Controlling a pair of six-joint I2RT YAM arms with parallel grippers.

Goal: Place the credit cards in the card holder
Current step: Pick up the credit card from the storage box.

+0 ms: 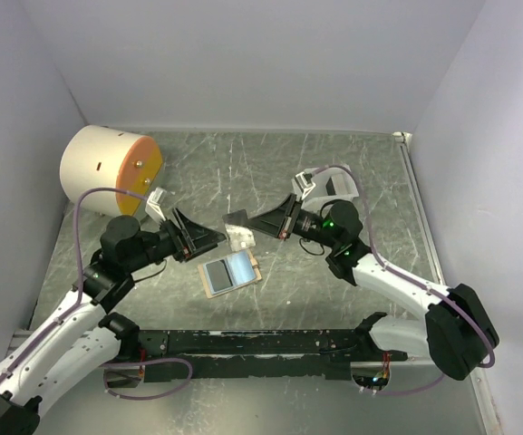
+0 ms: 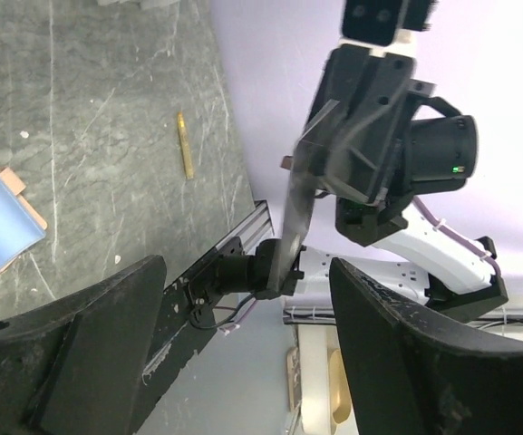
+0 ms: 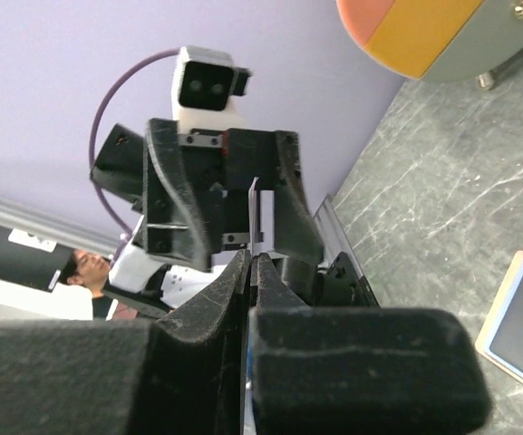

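Three views: one overhead, two wrist-mounted.
Overhead high behind near edge, looking down on table (image 1: 334, 172); wrist views close, raised, facing each other; shared by all: card (image 2: 302, 195), wallet (image 1: 229, 272).

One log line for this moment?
right gripper: shut on credit card, midair | left gripper: open, facing it | card holder: open on table

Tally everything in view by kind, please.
Card: 1 clearly seen, in the right claw
Wallet: 1
Cylinder: 1
White tray: 1
Yellow stick: 1
Total: 5
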